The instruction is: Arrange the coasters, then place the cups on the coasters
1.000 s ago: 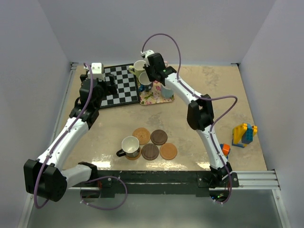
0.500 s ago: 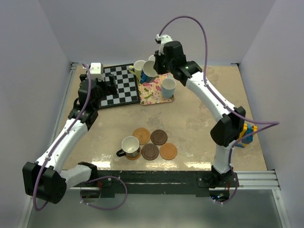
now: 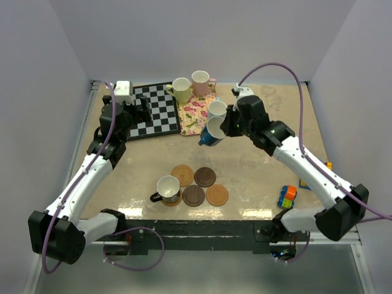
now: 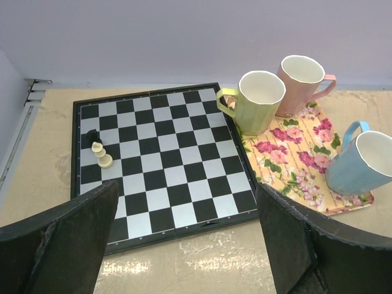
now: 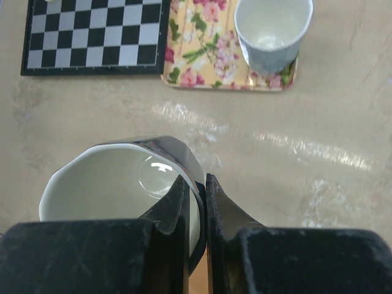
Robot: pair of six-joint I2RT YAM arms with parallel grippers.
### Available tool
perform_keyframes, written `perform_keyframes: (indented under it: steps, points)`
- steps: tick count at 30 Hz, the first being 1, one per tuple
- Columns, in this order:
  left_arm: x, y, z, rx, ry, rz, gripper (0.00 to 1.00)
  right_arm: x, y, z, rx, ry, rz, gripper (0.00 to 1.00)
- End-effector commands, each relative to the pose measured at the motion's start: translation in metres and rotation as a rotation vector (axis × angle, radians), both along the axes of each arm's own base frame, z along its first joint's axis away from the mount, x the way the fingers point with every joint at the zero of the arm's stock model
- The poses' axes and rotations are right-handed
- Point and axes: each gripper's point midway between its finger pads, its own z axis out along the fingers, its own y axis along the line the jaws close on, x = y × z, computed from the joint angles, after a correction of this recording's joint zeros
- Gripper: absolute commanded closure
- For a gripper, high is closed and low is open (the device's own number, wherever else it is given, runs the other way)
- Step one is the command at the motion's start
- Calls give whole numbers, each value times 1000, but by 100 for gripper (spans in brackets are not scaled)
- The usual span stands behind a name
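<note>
The right pincer (image 5: pixel 196 184) is clamped on the rim of the dark blue cup (image 3: pixel 207 138), one finger inside the white bowl and one outside. It holds the cup slightly tipped in the air above the bench (image 3: pixel 257 159), just off the near edge of the floral tray (image 3: pixel 196 115) and well short of the coasters (image 3: pixel 193 195). The five discs lie in a tight cluster near the front of the bench. The black cup (image 3: pixel 167 185) already sits on the leftmost one, and four lie bare. The light blue cup (image 3: pixel 216 109) waits on the tray, with the yellow-green cup (image 3: pixel 180 90) and pink cup (image 3: pixel 200 81) at its far end. The left pincer (image 4: pixel 187 202) hangs spread wide and empty over the chessboard (image 3: pixel 156 110). The arranging looks unfinished, and the step in hand appears to be carrying the second of five cups across. The next move calls for bringing the cup forward over a free coaster, levelling it, lowering it squarely and only then letting go, without nudging the neighbouring discs or the black cup.
</note>
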Motion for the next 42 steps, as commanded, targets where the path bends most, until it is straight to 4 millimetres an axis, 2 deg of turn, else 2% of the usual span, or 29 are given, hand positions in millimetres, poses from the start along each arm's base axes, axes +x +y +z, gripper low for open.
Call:
perform_keyframes:
  steps: [1, 2, 6, 11, 17, 20, 27, 42]
  points:
    - [0, -2, 16, -31, -49, -5, 2, -24, -7, 20, 182, -31, -98, 100]
    - [0, -3, 15, -30, -46, -5, 2, -32, -11, 20, 193, -29, -102, 100]
    - [2, -4, 13, -30, -40, -9, 2, -53, -19, -5, 197, 15, -147, 100]
    - [2, -3, 11, -28, -36, -3, 2, -84, -11, -37, 195, 76, -144, 100]
    - [2, -2, 12, -27, -39, 0, 2, -109, -7, -56, 199, 119, -132, 100]
    - [2, -2, 12, -25, -39, 1, 2, -119, 4, -66, 183, 142, -91, 100]
    - [3, -3, 12, -26, -37, -4, 2, -137, 39, -84, 119, 177, -34, 100]
    - [3, -3, 11, -27, -34, -5, 2, -148, 72, -100, 61, 175, -35, 100]
